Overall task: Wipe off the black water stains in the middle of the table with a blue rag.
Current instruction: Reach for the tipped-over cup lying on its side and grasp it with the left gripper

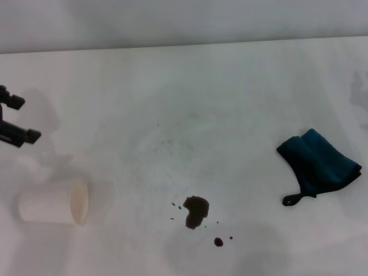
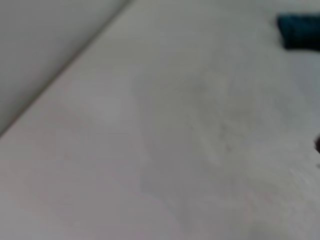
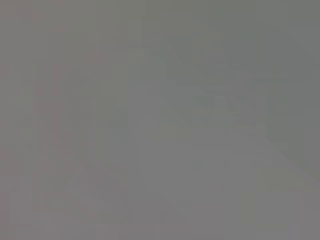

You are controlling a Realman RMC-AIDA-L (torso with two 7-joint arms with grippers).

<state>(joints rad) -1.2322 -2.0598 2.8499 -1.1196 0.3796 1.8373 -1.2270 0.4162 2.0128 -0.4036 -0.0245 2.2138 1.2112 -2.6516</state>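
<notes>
On the near part of the wide, flat white table (image 1: 241, 86), the black water stains (image 1: 196, 211) sit as a small irregular dark brown-black blotch, ringed by a few tiny droplets, the largest of them just nearer and to the right. Off to the left at about the same depth, a white paper cup (image 1: 53, 202) lies tipped on its side, its open mouth turned toward the stains but well apart from them.

Farther back on the right, the blue rag (image 1: 319, 161), a folded dark teal-blue soft cloth, rests flat on the tabletop with its small black loop (image 1: 292, 199) trailing from the near corner toward the stains. Nothing touches the rag. Faint grey smudges mark the surface beyond the blotch, toward the middle.

At the far left edge of the head view, the left gripper (image 1: 12, 118) hovers above the table behind the cup, its two black fingers (image 1: 23, 135) spread apart with nothing between them. Its wrist view takes in bare tabletop, with the rag (image 2: 300, 31) showing at one corner.

The right gripper appears in no view; its wrist view shows only flat grey.
</notes>
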